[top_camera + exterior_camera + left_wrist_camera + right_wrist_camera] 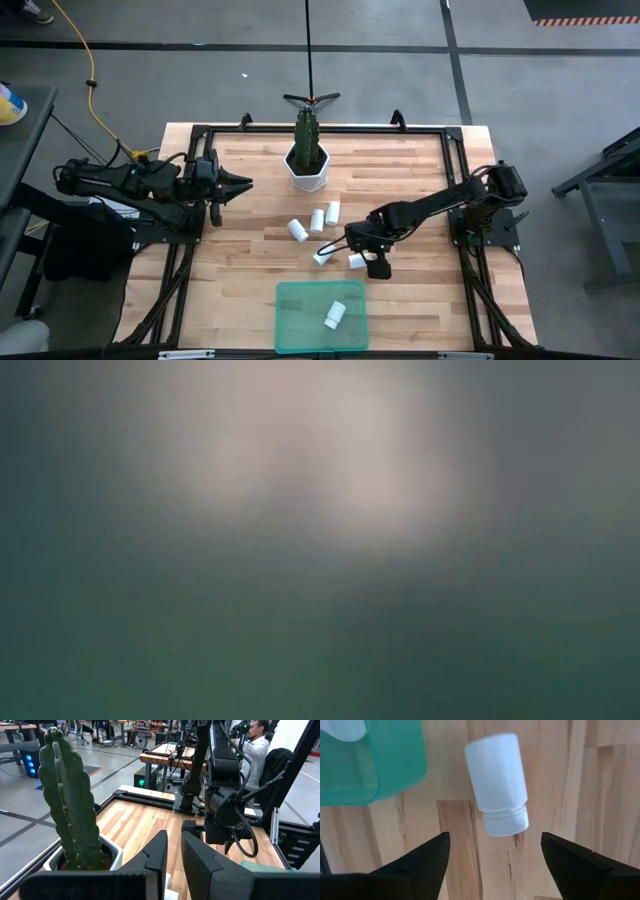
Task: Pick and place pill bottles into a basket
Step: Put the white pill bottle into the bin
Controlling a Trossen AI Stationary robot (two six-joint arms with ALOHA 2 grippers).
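Pill bottles: one is lying inside the green basket at bottom center of the overhead frame, five more are lying loose on the counter mid-frame, three in a cluster and two near the right claw. Right claw is hovering wide open over one bottle, basket corner just beside it. Left claw is waiting at left, fingers narrow, near the potted cactus.
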